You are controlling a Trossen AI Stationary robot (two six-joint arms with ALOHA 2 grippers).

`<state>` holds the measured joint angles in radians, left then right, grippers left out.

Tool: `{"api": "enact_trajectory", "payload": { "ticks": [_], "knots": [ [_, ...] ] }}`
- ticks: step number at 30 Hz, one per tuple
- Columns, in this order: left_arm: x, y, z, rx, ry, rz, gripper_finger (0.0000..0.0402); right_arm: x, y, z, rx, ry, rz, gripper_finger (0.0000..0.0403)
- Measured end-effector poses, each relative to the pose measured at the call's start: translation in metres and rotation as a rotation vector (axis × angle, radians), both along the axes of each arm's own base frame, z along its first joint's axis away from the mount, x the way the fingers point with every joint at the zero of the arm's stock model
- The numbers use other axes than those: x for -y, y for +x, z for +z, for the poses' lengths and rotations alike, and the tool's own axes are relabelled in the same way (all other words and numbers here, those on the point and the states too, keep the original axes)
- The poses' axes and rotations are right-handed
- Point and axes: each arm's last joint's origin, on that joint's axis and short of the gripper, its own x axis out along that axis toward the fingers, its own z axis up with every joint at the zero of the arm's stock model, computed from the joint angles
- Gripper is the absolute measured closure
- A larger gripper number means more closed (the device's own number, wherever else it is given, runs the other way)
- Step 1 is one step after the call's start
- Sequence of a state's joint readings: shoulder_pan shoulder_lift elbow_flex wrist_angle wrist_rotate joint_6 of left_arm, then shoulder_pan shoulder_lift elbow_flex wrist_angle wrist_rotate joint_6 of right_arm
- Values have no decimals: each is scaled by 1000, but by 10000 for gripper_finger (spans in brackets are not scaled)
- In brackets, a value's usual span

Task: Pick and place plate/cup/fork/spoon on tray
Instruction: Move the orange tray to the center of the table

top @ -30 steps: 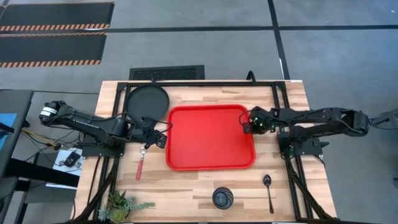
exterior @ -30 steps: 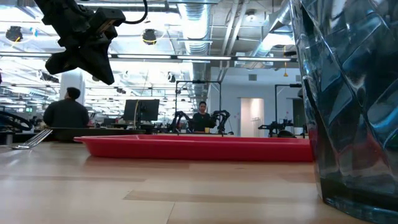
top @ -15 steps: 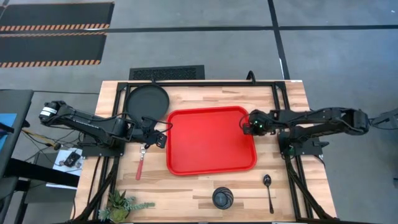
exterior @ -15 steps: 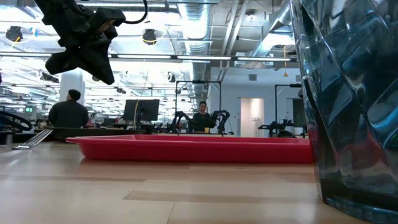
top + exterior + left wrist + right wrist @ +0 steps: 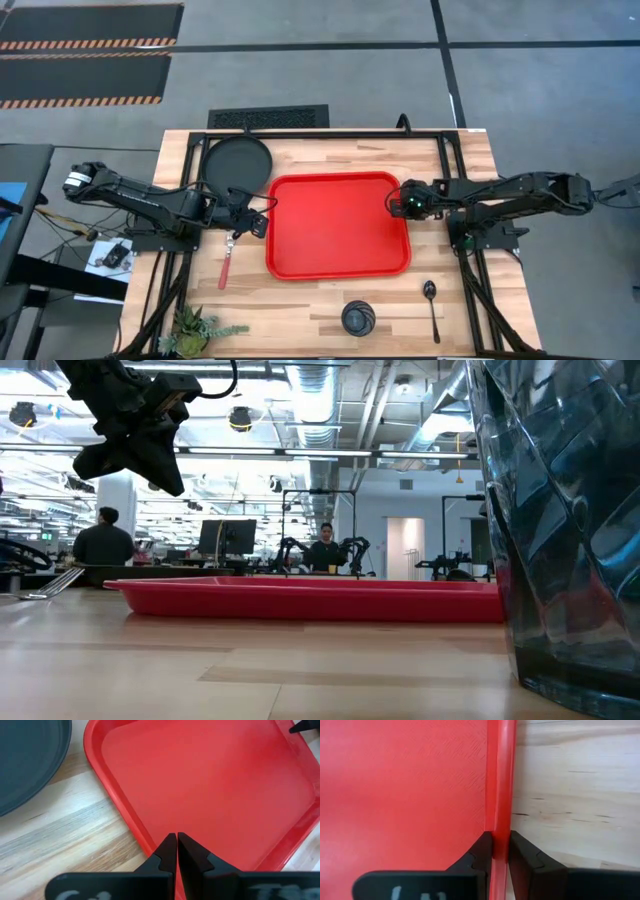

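Observation:
The red tray (image 5: 340, 225) lies flat in the middle of the table. My right gripper (image 5: 398, 204) is shut on its right rim. My left gripper (image 5: 262, 224) is shut and empty, raised above the tray's left rim (image 5: 125, 815); it shows high up in the low view (image 5: 140, 445). The black plate (image 5: 238, 165) lies flat at the far left. The fork (image 5: 227, 262) lies left of the tray, beside my left gripper. The dark cup (image 5: 358, 318) stands upright near the front edge, and the spoon (image 5: 431, 305) lies to its right. My right gripper pinches the tray's right rim (image 5: 501, 810) between its two fingers, toward the far right corner. One finger (image 5: 480, 852) is inside the tray and the other (image 5: 525, 852) outside it. The fingers come from the table's right. The tray rests on the table.
A small green plant (image 5: 195, 328) stands at the near left corner. A black frame (image 5: 330, 132) runs along the table's far edge and sides. Bare wood shows between the tray and the cup. People sit in the room beyond the table (image 5: 105, 540).
My right gripper has moved a little toward the table's near edge, keeping hold of the tray's right rim. The tray has slid slightly on the table toward the near edge and the left.

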<state>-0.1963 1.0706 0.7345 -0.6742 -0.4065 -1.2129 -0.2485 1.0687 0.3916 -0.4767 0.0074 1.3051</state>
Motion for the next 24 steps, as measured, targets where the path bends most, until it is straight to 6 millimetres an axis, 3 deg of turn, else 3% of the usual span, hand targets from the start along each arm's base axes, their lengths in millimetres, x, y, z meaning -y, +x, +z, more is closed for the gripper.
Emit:
{"api": "enact_trajectory", "payload": {
  "ticks": [24],
  "knots": [
    [0,0,0,-1,2,1,401,1,4,2,51,-10,3,341]
  ]
}}
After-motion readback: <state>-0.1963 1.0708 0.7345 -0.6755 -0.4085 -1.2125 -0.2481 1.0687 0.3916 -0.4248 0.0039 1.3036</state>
